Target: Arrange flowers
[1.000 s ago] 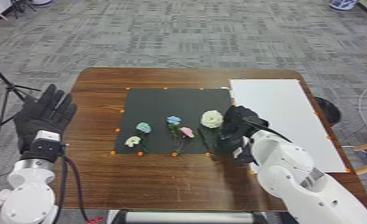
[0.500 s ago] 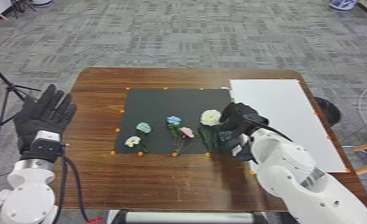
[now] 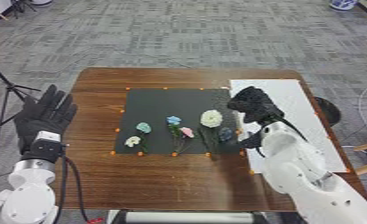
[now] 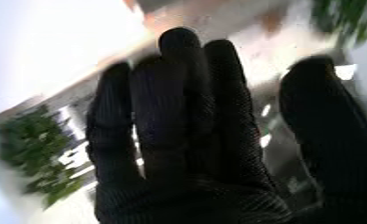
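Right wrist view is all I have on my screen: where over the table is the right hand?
Observer: The right hand is over the white sheet, near the side next to the black mat.
Operator: Which flower on the mat lies closest to that sheet?
Observer: The dark blue flower, just right of the large white flower.
Operator: And the left hand, is it near the flowers?
Observer: No. The left hand is off at the table's left edge, fingers straight.
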